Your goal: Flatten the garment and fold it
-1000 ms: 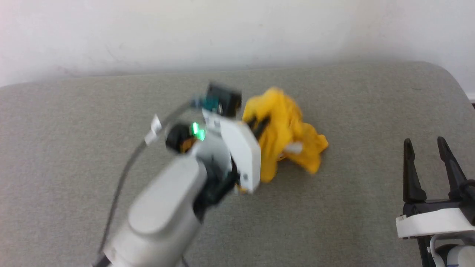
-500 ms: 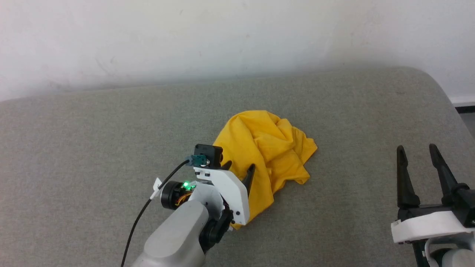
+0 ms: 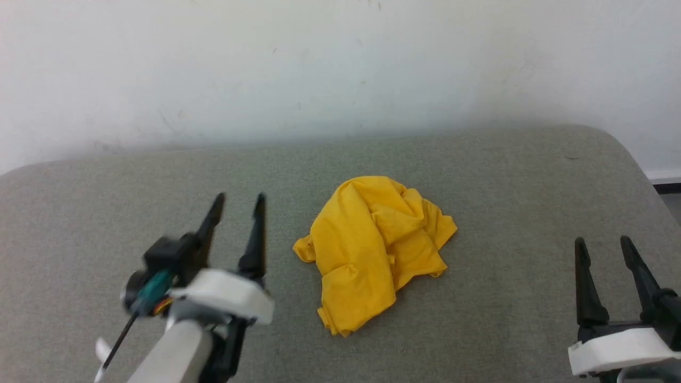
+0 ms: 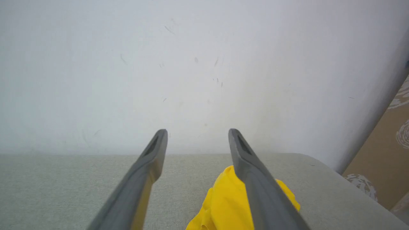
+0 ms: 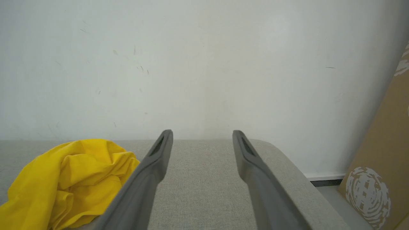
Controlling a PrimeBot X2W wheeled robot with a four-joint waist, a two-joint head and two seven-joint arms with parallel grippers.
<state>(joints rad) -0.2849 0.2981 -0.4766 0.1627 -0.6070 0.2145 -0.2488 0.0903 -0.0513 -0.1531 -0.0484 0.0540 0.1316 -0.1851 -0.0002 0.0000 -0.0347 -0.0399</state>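
The garment (image 3: pixel 375 250) is a bright yellow T-shirt lying crumpled in a heap on the middle of the grey cushioned surface (image 3: pixel 479 175). No print shows on it. My left gripper (image 3: pixel 239 198) stands open to the garment's left, clear of the cloth, with nothing between its fingers. In the left wrist view the garment (image 4: pixel 220 201) lies low, behind the right finger (image 4: pixel 255 179). My right gripper (image 3: pixel 603 242) is open and empty at the lower right, well away from the cloth. The right wrist view has the garment (image 5: pixel 67 182) at its lower left.
A white wall (image 3: pixel 340 69) rises right behind the grey surface. The surface's rounded right edge (image 3: pixel 638 159) drops off beside a brown cardboard panel (image 5: pixel 380 166) with a white print.
My left gripper let go of the garment, opened, and drew back to the left. The cloth dropped into a heap. The head camera tilted, shifting the whole picture.
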